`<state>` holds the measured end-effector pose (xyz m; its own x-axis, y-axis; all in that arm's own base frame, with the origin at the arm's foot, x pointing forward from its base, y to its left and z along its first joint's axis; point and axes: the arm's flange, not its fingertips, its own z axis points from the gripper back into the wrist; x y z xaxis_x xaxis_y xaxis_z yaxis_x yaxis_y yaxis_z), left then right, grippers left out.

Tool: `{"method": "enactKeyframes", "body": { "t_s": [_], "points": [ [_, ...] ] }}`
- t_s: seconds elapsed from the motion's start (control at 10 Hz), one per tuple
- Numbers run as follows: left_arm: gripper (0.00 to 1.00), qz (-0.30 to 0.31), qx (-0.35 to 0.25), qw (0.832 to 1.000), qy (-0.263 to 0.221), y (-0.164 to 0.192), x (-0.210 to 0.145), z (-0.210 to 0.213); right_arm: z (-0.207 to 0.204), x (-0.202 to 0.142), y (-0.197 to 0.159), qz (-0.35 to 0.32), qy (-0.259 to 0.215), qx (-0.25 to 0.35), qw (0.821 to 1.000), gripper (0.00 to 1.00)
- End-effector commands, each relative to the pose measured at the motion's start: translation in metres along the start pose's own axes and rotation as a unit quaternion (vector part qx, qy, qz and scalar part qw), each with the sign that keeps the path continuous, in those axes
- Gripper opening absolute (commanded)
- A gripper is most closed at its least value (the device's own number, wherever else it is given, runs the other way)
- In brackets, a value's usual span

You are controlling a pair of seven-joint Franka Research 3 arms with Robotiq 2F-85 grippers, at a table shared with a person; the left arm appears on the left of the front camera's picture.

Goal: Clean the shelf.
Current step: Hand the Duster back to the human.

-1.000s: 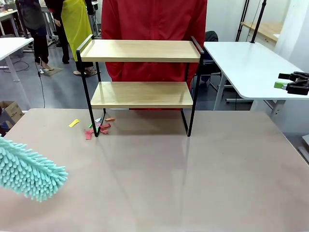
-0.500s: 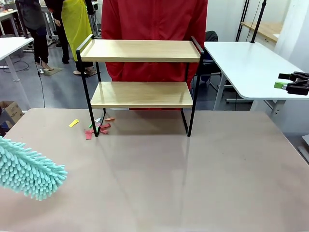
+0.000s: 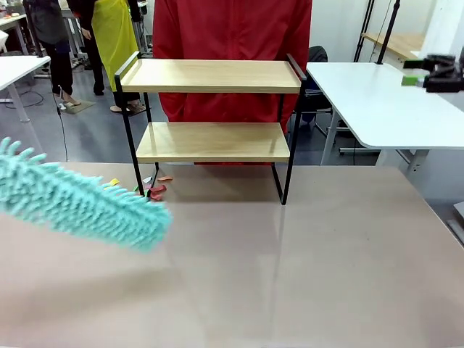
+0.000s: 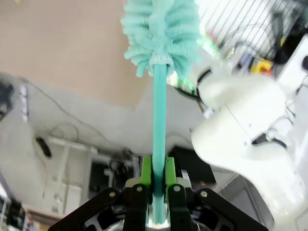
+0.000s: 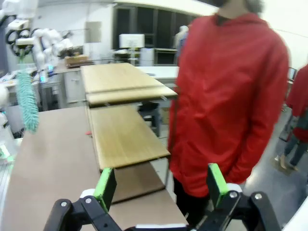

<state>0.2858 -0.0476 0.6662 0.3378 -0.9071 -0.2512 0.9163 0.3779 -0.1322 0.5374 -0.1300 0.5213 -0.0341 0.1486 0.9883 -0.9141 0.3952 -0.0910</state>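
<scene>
Now, change: duster [image 3: 87,206] is swung up and nearer the shelf [image 3: 210,109].
Left gripper [image 4: 157,175]: clamped on duster handle.
Right gripper [image 5: 161,185]: held apart, raised.
Meaning: wiping is judged imminent.

A robotics lab: white worktables [image 3: 377,101], tripod stands [image 3: 388,32], cabling underfoot, other people nearby.

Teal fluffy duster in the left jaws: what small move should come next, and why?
Probably carry the teal fluffy duster up and forward toward the two-tier wooden shelf with the black metal frame. The left gripper is shut on its handle, the head hangs low over the brown table, short of the boards. Coloured paper scraps lie by the shelf's leg.
</scene>
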Motion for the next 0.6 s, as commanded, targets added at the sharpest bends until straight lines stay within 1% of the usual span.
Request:
{"method": "enactKeyframes", "body": {
  "t_s": [0.0, 0.1, 0.2, 0.3, 0.5],
  "points": [
    [0.13, -0.045, 0.006, 0.995, -0.085, 0.011, 0.01, -0.026, 0.001, 0.033, -0.006, -0.024, 0.015, 0.083, 0.996, 1.0],
    [0.13, -0.064, 0.012, 0.989, -0.129, 0.017, 0.016, -0.037, -0.005, 0.049, 0.008, -0.034, 0.017, 0.124, 0.992, 1.0],
    [0.13, -0.083, 0.013, 0.981, -0.174, 0.022, 0.023, -0.048, -0.013, 0.062, 0.029, -0.053, 0.026, 0.169, 0.984, 1.0],
    [0.13, -0.103, 0.012, 0.973, -0.205, 0.026, 0.03, -0.056, -0.023, 0.067, 0.052, -0.073, 0.032, 0.193, 0.978, 1.0],
    [0.13, -0.163, 0.013, 0.95, -0.266, 0.038, 0.041, -0.073, -0.051, 0.061, 0.097, -0.078, 0.027, 0.177, 0.981, 1.0]
  ]
}}
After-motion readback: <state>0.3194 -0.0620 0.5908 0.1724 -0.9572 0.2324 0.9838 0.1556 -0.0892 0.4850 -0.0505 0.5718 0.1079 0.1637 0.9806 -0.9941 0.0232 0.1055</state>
